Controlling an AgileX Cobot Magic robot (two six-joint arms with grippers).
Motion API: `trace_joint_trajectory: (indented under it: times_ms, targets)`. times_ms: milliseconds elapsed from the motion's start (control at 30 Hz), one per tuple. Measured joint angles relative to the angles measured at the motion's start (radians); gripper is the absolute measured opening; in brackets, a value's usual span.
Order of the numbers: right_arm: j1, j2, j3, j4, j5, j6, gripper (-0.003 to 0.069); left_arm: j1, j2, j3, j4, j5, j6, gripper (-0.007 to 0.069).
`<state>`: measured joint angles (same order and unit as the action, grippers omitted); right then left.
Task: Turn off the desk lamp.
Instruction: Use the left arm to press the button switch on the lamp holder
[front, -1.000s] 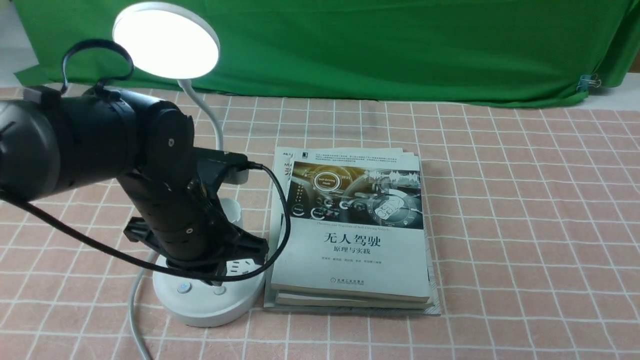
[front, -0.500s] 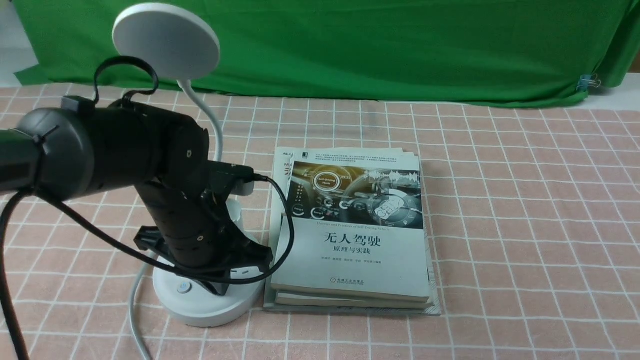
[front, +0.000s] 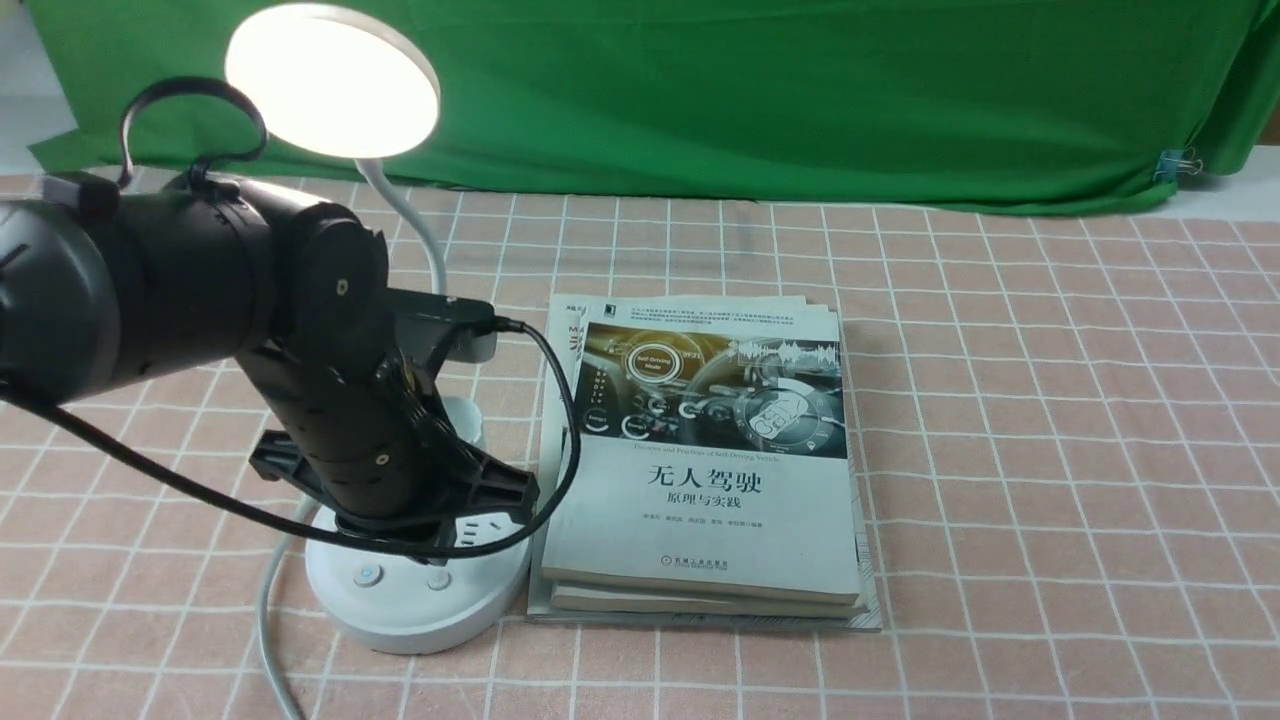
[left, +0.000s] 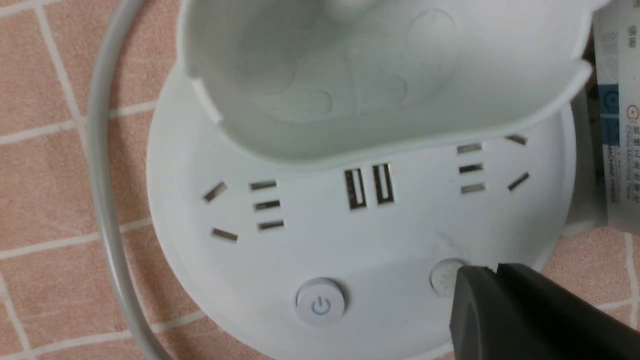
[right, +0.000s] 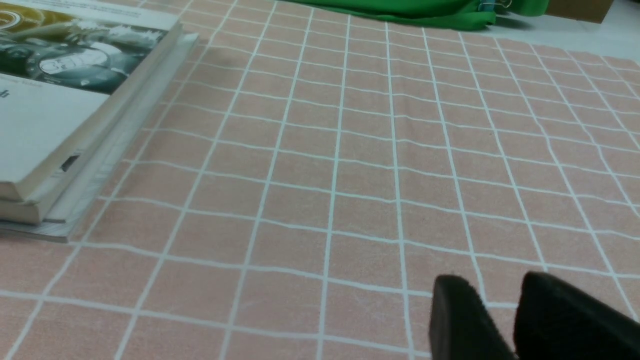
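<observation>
Desk lamp (front: 415, 610) sits on the checked tablecloth (front: 1000, 450) at the robot's left, touching or just beside the book stack (front: 700, 480), with its cord (front: 268, 600) trailing off the near edge. The round base is nearest, with two buttons at the front: a power-icon button (left: 320, 302) and a plain button (left: 442, 277). The left gripper (left: 492, 272) has its fingers pressed together, gripping nothing, tip over the edge of the plain button; contact is unclear. The head (front: 332, 80) is lit, so the task is not done. Likely step: press. Centre the closed tip on the button, push straight down, one short press, lift clear, check the head goes dark. A second tap may toggle it back on. Off-centre, the tip could slip toward the sockets. The left arm comes in from the left, wrist pitched steeply down over the base, in front of the cup holder (left: 380, 75). Behind, the neck (front: 425, 250) curves up to the head. The right gripper (right: 500, 305) is well apart over bare cloth, fingers slightly parted, empty.
</observation>
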<state>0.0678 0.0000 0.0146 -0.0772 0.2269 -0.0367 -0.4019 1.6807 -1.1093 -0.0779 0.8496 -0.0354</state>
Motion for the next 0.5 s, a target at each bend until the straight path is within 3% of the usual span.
trace_joint_trajectory:
  times_ms: [500]
  targets:
    - [0.000,0.000,0.000,0.000,0.000,0.000,0.0240,0.000,0.041,0.000,0.003,0.008,0.000,0.0005]
